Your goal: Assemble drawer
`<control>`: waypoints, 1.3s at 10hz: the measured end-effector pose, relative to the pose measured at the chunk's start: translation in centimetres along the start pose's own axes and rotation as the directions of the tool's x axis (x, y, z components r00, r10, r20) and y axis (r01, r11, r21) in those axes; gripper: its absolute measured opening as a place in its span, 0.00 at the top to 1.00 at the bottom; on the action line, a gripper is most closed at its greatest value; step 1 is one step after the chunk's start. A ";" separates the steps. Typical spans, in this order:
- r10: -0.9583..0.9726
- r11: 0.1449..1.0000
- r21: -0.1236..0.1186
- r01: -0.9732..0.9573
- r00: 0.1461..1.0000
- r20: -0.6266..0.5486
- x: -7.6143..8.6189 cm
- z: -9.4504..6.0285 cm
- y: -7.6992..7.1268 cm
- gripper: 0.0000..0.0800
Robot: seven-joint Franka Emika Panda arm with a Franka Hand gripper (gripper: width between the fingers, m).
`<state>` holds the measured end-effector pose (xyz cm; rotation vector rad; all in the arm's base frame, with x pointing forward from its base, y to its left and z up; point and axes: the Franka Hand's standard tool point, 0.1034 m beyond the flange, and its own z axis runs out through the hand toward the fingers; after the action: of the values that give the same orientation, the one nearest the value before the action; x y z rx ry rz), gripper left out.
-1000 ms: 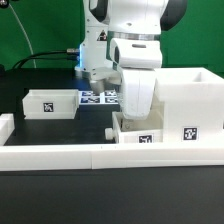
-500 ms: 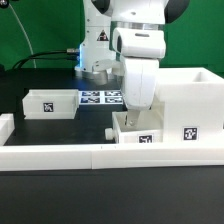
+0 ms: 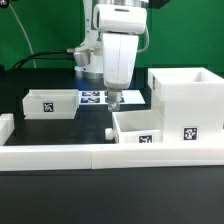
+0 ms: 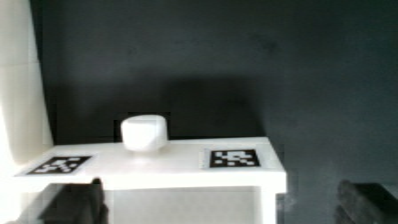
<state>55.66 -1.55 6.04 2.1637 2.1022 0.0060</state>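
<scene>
The tall hollow white housing (image 3: 186,98) stands at the exterior view's right, with a tag on its front. One shallow tray (image 3: 138,126) sits against its left side, by the border wall. A second tray (image 3: 50,102) lies apart at the left. My gripper (image 3: 113,100) hangs open and empty above the table, just left of and behind the near tray. In the wrist view the near tray (image 4: 178,172) shows its white knob (image 4: 143,132) and two tags. The gripper (image 4: 217,205) stands wide open with dark fingers (image 4: 71,205) on either side of it, holding nothing.
A long low white border wall (image 3: 100,154) runs along the front. The marker board (image 3: 98,97) lies flat behind the gripper. A white wall face (image 4: 16,90), probably the border wall, shows at the edge of the wrist view. The table is black.
The gripper has risen from the near tray and moved toward the exterior view's left. The tray stays beside the housing.
</scene>
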 end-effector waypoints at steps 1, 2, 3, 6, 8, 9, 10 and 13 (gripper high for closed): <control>-0.005 1.000 0.001 0.005 1.000 -0.001 -0.6 0.1 0.0 0.19; 0.002 1.000 0.001 -0.002 1.000 0.000 -0.8 0.1 0.0 0.19; -0.049 0.999 0.003 0.049 0.999 -0.010 -1.4 0.4 -0.1 0.19; -0.074 0.997 0.016 0.076 0.994 -0.081 -4.9 1.8 -0.4 0.19; -0.107 0.993 0.031 0.112 0.986 -0.130 -6.4 2.6 -0.9 0.19; -0.114 0.991 0.044 0.123 0.980 -0.163 -6.8 3.1 -1.3 0.19; -0.115 0.990 0.054 0.127 0.975 -0.191 -6.6 3.5 -1.5 0.19; -0.122 0.988 0.070 0.140 0.968 -0.217 -4.2 4.7 -1.7 0.19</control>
<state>54.23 -6.09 1.56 2.1505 2.4014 0.1443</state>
